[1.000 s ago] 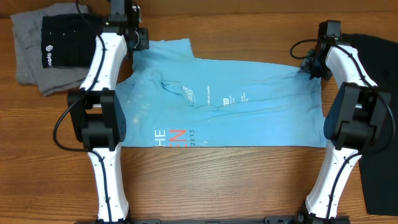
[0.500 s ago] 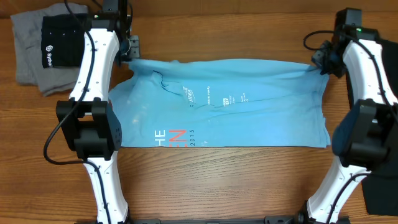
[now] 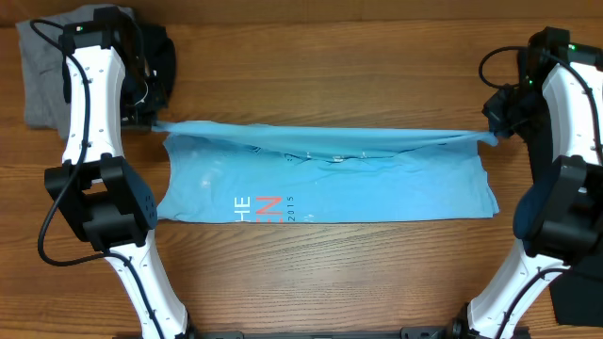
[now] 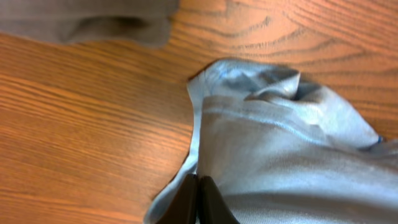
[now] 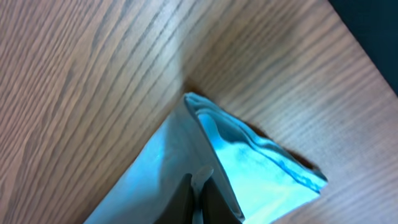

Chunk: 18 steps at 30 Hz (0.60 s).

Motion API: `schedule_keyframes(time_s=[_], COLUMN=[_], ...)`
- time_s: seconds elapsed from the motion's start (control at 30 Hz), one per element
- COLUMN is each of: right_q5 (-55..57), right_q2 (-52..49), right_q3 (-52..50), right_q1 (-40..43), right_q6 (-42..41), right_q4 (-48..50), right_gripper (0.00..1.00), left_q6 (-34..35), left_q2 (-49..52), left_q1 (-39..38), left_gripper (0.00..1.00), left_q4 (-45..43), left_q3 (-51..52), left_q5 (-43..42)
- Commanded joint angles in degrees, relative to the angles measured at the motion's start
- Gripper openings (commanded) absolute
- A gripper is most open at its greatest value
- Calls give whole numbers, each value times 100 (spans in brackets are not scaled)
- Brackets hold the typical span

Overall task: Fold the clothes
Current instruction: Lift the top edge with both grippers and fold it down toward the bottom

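Observation:
The light blue T-shirt (image 3: 330, 193) of the clothes lies across the middle of the table, its red and white lettering (image 3: 264, 205) facing up. Its far edge is lifted and stretched taut between my two grippers. My left gripper (image 3: 155, 125) is shut on the shirt's left corner; in the left wrist view the closed fingers (image 4: 198, 200) pinch the blue cloth (image 4: 280, 155). At the other end my right gripper (image 3: 495, 137) is shut on the right corner, and the right wrist view shows its jaws (image 5: 200, 193) pinching a fold of the shirt (image 5: 261, 168).
A grey garment (image 3: 42, 75) with a black one (image 3: 158, 56) on it lies at the far left behind my left arm. Another black garment (image 3: 577, 292) lies along the right edge. Bare wood (image 3: 330, 282) runs in front of the shirt.
Both grippers have moved outward and toward the near side, carrying the shirt's far edge. That edge has risen off the table and now runs as a taut line over the shirt.

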State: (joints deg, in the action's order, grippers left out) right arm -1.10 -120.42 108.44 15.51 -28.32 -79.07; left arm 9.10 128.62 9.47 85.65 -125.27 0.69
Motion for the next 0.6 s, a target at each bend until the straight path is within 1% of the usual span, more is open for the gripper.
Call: schedule_keyframes(time_s=[0.0,0.27,0.5,0.57], right_q5=[103,334,361,411], right_q2=[481,833,1388,1541], right_q3=[111,2,-616,-872], right_q1=[63,63,63,63], right_q6=[-24,-31,-111,-109], right_q4=[-74,-601,-461,-417], right_gripper=[4,4,4,4], left_q6=[-188,-188,-184,-186], left_q2=[-201,-199,-199,-199], left_q1=[-87,-483,-625,-625], left_gripper=[4,4,4,4], left_q4=[184,732,1123,1119], left_q3=[-42,-39,28,74], left_q5=[-208,-221,-175,-168])
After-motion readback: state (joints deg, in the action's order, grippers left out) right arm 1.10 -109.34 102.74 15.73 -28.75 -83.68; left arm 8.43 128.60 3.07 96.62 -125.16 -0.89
